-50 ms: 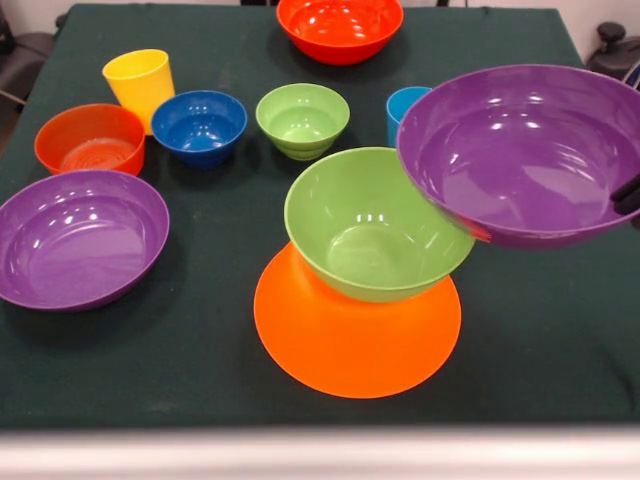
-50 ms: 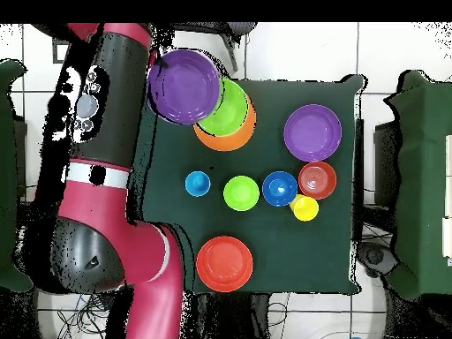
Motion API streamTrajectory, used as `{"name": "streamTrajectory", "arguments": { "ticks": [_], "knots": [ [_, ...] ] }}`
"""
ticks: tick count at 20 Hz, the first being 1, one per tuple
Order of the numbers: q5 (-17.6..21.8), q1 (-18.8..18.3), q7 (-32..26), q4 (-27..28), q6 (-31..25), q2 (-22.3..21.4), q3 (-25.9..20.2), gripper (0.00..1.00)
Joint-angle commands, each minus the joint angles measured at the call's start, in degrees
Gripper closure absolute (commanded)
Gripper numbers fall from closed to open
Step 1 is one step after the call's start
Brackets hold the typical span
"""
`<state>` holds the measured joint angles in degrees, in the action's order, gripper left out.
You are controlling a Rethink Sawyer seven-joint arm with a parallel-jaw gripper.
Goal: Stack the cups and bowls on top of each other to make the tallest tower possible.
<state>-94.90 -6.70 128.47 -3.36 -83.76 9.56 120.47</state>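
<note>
The landmark is the big orange bowl (image 1: pixel 350 340), lying upturned on the dark green tablecloth (image 1: pixel 540 330), its wide rim down and its base up, glossy and plain.

A large purple bowl (image 1: pixel 525 150) hangs in the air up and to the right of the orange bowl in the front view, mouth up and tilted toward the camera, its lower edge overlapping the rim of the large green bowl (image 1: pixel 375 225) that sits upright on the orange base. The gripper (image 1: pixel 627 193) shows only as black tips at this purple bowl's right rim; it appears to pinch the rim, though the exact contact is hard to see. In the overhead view the red and black arm (image 2: pixel 110 132) reaches to that same bowl (image 2: pixel 184 86).

A second large purple bowl (image 1: pixel 80 238) rests upright well to the left of the orange bowl. A wide red-orange bowl (image 1: pixel 340 27) stands far behind it, near the table's back edge. Behind and left of the orange bowl run the smaller pieces: a small green bowl (image 1: pixel 302 120), a dark blue bowl (image 1: pixel 199 127), a smaller red-orange bowl (image 1: pixel 90 140) and the upright yellow cup (image 1: pixel 140 87). The light blue cup (image 1: pixel 402 108) stands upright, partly hidden behind the raised purple bowl.

No writing or labels can be read on any piece.
</note>
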Motion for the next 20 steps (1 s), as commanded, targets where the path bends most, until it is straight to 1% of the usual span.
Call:
{"name": "streamTrajectory", "arguments": {
  "ticks": [1, 9, 11, 20],
  "knots": [
    [2.1, -1.6, -18.4, 1.2, 2.6, 0.3, 1.2, 1.0],
    [0.9, -2.5, -20.1, 1.0, 4.5, 0.4, 3.2, 1.0],
    [0.0, -2.9, -20.4, 1.0, 3.0, 0.4, 4.0, 1.0],
    [2.0, -2.8, -21.4, 0.5, 4.9, 0.6, 5.4, 1.0]
  ]
}}
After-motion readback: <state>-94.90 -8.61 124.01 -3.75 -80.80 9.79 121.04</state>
